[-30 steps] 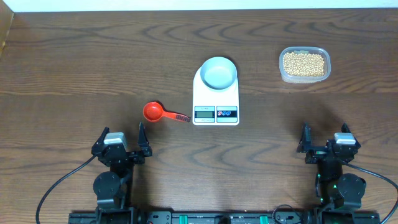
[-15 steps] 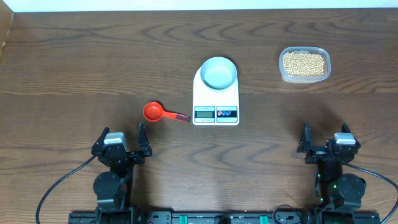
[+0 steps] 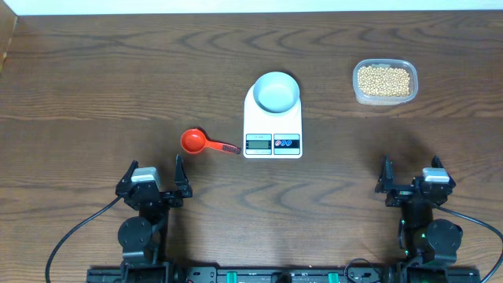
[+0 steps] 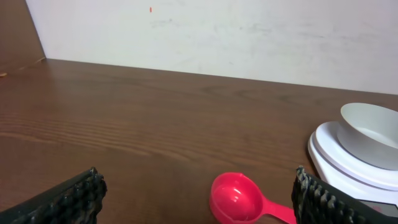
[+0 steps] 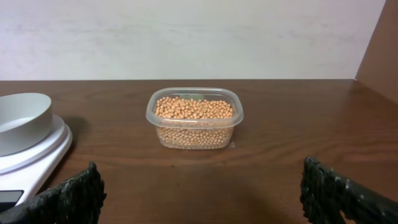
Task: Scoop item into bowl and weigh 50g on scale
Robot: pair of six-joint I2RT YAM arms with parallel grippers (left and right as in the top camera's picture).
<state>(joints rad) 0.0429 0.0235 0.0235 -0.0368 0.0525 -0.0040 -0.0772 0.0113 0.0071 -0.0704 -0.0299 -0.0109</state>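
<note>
Near front edge, left gripper [image 3: 152, 176] has red scoop [image 3: 193, 141] ahead, slightly right; handle points right toward scale [image 3: 273, 126], long axis crosswise. Far nearer than right gripper [image 3: 411, 171]. Both spread wide, empty. Far right: beans [image 3: 383, 80] in clear tub [image 3: 356, 86]; empty bowl [image 3: 277, 91] on scale.

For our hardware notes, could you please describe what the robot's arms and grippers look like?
Both arms are black with round joint housings. The left gripper and right gripper each carry a grey block on top and two thin black fingers with ribbed pads. A black cable loops out from each base; green lights show on the right one.
</note>
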